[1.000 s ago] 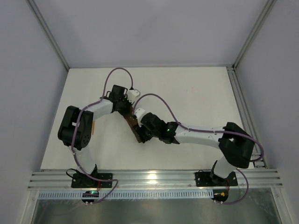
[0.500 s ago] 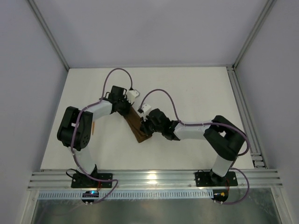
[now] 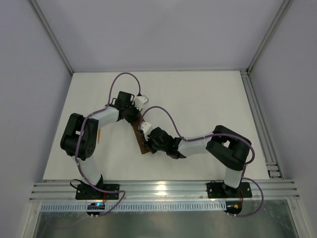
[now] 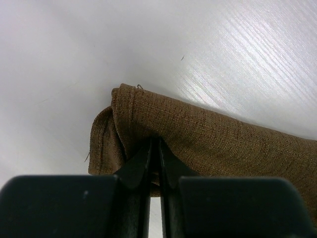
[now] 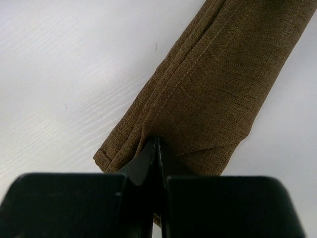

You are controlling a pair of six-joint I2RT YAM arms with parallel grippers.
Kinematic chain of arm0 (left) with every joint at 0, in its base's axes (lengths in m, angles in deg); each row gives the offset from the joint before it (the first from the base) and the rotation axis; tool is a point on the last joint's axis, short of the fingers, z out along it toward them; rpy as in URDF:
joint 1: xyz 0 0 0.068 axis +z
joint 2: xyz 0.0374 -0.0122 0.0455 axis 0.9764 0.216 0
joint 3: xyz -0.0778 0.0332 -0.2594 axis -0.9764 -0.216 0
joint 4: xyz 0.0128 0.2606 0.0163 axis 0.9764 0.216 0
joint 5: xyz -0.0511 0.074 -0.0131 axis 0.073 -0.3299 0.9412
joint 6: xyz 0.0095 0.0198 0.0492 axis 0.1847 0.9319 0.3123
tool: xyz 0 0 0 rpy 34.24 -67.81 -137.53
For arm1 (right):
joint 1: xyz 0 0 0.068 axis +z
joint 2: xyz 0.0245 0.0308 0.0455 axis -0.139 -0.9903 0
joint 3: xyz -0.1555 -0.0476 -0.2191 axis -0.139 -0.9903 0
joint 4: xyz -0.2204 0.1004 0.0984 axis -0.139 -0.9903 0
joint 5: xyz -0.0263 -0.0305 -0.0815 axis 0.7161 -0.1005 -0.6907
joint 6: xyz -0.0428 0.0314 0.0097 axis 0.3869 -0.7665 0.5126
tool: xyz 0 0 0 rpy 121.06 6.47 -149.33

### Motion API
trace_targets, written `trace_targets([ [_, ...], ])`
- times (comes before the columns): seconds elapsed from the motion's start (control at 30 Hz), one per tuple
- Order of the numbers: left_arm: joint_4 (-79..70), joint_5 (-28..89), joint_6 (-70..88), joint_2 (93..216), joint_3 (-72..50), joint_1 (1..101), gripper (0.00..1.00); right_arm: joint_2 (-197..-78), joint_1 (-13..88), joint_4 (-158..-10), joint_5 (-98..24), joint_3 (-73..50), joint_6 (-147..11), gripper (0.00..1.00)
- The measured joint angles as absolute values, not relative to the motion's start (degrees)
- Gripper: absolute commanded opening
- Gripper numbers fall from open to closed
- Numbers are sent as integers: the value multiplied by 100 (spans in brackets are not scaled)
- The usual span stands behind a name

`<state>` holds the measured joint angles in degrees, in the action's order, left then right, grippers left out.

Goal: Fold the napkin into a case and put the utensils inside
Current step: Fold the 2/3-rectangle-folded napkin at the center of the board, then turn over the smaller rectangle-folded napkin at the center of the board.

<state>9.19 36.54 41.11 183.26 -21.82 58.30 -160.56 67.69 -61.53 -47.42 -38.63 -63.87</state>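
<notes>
The napkin (image 3: 140, 134) lies folded as a narrow dark brown strip, a case-like oblong with layered edges, running diagonally between both grippers. My left gripper (image 3: 134, 116) is at its far end, shut on a fold of the cloth (image 4: 208, 134), with the fingertips (image 4: 148, 148) pinching it. At the near end, my right gripper (image 3: 149, 143) is shut on the layered hem of the napkin (image 5: 218, 84), and the strip stretches away to the upper right of that view. A thin wooden utensil lies on the table to the left of the napkin.
The white tabletop (image 3: 208, 99) spreads around the cloth. An aluminium rail (image 3: 163, 189) runs along the near edge, and another rail (image 3: 257, 119) runs down the right side. Purple cables (image 3: 163, 111) loop above both wrists.
The right gripper has closed and shifted toward the near end of the strip, its arm folding in to the left. The left gripper has barely moved.
</notes>
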Motion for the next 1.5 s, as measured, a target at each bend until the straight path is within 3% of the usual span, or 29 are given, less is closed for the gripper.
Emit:
trace_targets([
  [0.33, 915, 3759, 4236, 18175, -2365, 5841, 6, -15114, 7032, -6770, -5070, -4479, -6225, 5],
  [0.5, 933, 3914, 4393, 17998, -2577, 5852, 7, -14117, 6870, -7432, -4866, -4584, -6448, 42],
  [0.6, 961, 4017, 4430, 17959, -2623, 5859, 7, -13846, 6116, -7358, -4198, -4503, -6809, 55],
  [0.77, 1027, 4166, 4498, 17959, -2619, 5881, 7, -14627, 5043, -7045, -3551, -4075, -7377, 62],
  [1.13, 1190, 4310, 4520, 17918, -2621, 5881, 7, -17003, 4721, -6040, -2333, -2766, -8490, 60],
  [1.5, 1221, 4310, 4520, 17915, -2617, 5878, 8, -17770, 4680, -5555, -1693, -2261, -9003, 18],
])
